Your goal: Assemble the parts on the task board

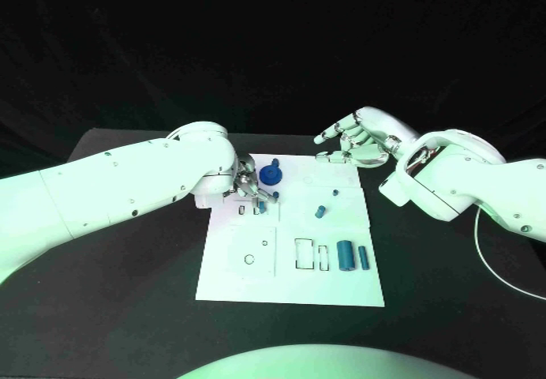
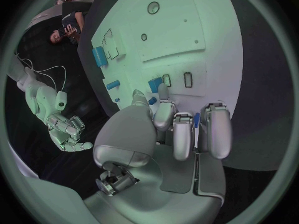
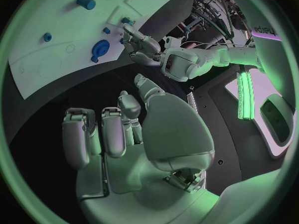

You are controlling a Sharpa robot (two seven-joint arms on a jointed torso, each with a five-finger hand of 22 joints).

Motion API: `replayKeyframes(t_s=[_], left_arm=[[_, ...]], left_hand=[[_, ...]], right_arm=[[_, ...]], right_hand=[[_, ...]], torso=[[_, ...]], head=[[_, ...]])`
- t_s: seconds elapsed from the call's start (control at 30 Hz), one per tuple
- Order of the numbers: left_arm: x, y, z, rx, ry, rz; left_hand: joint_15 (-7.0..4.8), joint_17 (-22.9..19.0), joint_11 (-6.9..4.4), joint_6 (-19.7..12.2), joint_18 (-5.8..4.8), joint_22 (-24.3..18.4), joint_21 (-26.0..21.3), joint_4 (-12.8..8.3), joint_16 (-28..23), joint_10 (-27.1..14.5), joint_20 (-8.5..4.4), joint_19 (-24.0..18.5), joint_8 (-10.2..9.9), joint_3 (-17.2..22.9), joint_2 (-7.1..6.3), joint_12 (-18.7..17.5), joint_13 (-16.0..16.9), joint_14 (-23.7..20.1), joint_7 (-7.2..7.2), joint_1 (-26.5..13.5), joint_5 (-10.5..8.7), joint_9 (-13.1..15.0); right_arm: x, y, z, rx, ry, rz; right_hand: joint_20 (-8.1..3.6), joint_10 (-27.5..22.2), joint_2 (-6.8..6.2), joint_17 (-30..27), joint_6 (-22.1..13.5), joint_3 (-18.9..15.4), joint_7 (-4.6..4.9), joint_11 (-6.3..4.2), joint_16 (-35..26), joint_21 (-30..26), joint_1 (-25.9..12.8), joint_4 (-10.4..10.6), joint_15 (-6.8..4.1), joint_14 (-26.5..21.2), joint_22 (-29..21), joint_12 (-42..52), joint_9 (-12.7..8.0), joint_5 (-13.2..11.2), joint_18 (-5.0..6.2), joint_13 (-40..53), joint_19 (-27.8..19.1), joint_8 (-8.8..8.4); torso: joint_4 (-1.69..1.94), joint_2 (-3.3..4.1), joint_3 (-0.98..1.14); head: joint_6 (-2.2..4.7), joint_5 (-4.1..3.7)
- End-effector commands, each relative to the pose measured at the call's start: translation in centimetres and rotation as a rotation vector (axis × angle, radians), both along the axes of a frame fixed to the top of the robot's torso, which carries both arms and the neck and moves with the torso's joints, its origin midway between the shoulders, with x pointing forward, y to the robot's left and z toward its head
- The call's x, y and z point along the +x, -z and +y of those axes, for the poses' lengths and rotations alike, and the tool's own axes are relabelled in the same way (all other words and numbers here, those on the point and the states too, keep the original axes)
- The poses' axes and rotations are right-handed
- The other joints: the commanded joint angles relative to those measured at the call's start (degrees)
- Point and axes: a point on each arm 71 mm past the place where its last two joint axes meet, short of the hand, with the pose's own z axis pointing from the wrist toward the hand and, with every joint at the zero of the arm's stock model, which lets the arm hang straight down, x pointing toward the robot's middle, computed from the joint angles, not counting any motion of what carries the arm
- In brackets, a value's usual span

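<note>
The white task board (image 1: pixel 239 272) lies in the middle of the black table. My left hand (image 1: pixel 248 188) is low over its far left part. There its thumb and a finger (image 2: pixel 163 102) hang above a small blue part (image 2: pixel 155 84) that stands at a slot. A round blue part (image 1: pixel 271 172) sits just right of that hand. A small blue piece (image 1: pixel 321 211) lies mid-board, and two blue cylinders (image 1: pixel 354 257) lie at the right. My right hand (image 1: pixel 358 138) hangs over the board's far right edge, fingers apart and holding nothing.
Empty rectangular slots (image 1: pixel 305 253) and small round holes (image 1: pixel 249 258) mark the near half of the board. Bare black table (image 1: pixel 125 268) lies on both sides of it. My right forearm (image 1: pixel 455 181) crosses above the table's right side.
</note>
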Motion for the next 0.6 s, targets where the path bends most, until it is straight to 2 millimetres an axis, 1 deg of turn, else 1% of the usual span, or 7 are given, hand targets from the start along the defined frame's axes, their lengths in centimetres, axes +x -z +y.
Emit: replayKeyframes(t_s=[0.03, 0.07, 0.17, 0.3, 0.37, 0.6], left_arm=[[-0.07, 0.29, 0.52, 0.093, -0.04, 0.025], [-0.06, 0.31, 0.52, 0.095, -0.039, 0.026], [-0.03, 0.37, 0.53, 0.1, -0.039, 0.03], [0.02, 0.41, 0.49, 0.101, -0.039, 0.031], [0.05, 0.43, 0.44, 0.1, -0.04, 0.03], [0.12, 0.49, 0.32, 0.092, -0.043, 0.032]], left_hand=[[-0.2, 15.09, 0.11, -0.48, -0.46, 3.45, -0.14, 0.04, 0.17, -0.36, 0.08, 0.69, 0.37, 0.3, -0.04, -0.26, -0.1, 5.94, -0.05, 0.52, 0.23, 0.09], [-0.2, 15.09, 0.11, -0.49, -0.46, 3.44, -0.14, 0.03, 0.17, -0.38, 0.08, 0.68, 0.38, 0.31, -0.04, -0.3, -0.14, 5.94, -0.05, 0.53, 0.24, 0.11], [-0.19, 15.09, 0.11, -0.55, -0.45, 3.42, -0.16, 0.0, 0.17, -0.44, 0.09, 0.66, 0.4, 0.36, -0.04, -0.38, -0.23, 5.94, -0.05, 0.62, 0.31, 0.21], [-0.18, 15.09, 0.12, -0.6, -0.47, 3.51, -0.11, -0.02, 0.17, -0.46, 0.1, 0.7, 0.43, 0.44, 0.01, -0.41, -0.25, 5.94, -0.04, 0.72, 0.37, 0.32], [-0.18, 15.09, 0.12, -0.62, -0.46, 3.5, -0.12, -0.04, 0.17, -0.5, 0.1, 0.69, 0.45, 0.48, 0.03, -0.46, -0.32, 5.94, -0.04, 0.77, 0.39, 0.38], [-0.16, 15.09, 0.13, -0.98, -0.45, 3.54, -0.14, -0.48, 0.17, -0.61, 0.15, 0.62, 0.67, 1.46, 0.4, -0.63, -0.44, 5.94, -0.04, 1.94, 0.5, 1.31]], right_arm=[[0.0, 0.1, 0.13, -0.008, -0.011, 0.01], [0.02, 0.11, 0.13, -0.009, -0.012, 0.011], [0.05, 0.14, 0.14, -0.01, -0.012, 0.013], [0.07, 0.16, 0.17, -0.011, -0.014, 0.014], [0.08, 0.17, 0.2, -0.011, -0.014, 0.014], [0.1, 0.19, 0.24, -0.012, -0.016, 0.016]], right_hand=[[0.0, 0.29, 0.04, 3.61, 0.19, -0.42, 0.09, 0.01, -0.06, 0.03, -0.55, -0.05, 0.38, 3.52, 3.76, 0.1, 0.04, 0.31, -0.01, -0.05, 0.29, -0.02], [0.0, 0.29, 0.04, 3.62, 0.19, -0.44, 0.09, 0.01, -0.05, 0.03, -0.55, -0.05, 0.38, 3.52, 3.76, 0.09, 0.04, 0.35, -0.01, -0.06, 0.29, -0.02], [0.0, 0.28, 0.05, 3.63, 0.19, -0.47, 0.09, 0.0, -0.05, 0.04, -0.56, -0.03, 0.38, 3.52, 3.77, 0.06, 0.04, 0.44, -0.01, -0.08, 0.29, -0.02], [0.0, 0.28, 0.05, 3.63, 0.19, -0.47, 0.09, 0.0, -0.05, 0.04, -0.56, -0.03, 0.38, 3.52, 3.77, 0.06, 0.04, 0.44, -0.01, -0.08, 0.29, -0.02], [0.0, 0.28, 0.07, 3.64, 0.19, -0.48, 0.08, 0.0, -0.04, 0.03, -0.54, -0.04, 0.38, 3.53, 3.77, 0.08, 0.04, 0.52, -0.01, -0.08, 0.29, -0.02], [0.0, 0.29, 0.08, 3.64, 0.19, -0.48, 0.08, 0.0, -0.04, 0.03, -0.53, -0.04, 0.37, 3.53, 3.77, 0.09, 0.04, 0.57, -0.01, -0.08, 0.29, -0.02]], torso=[[0.01, 0.02, 0.01], [0.01, -0.01, 0.0], [0.06, 0.0, 0.04], [0.01, -0.02, 0.05], [0.02, -0.03, 0.04], [0.02, 0.02, 0.05]], head=[[-0.09, -0.03], [-0.24, -0.03], [-0.24, -0.04], [-0.4, 0.08], [-0.45, -0.01], [-0.47, 0.02]])
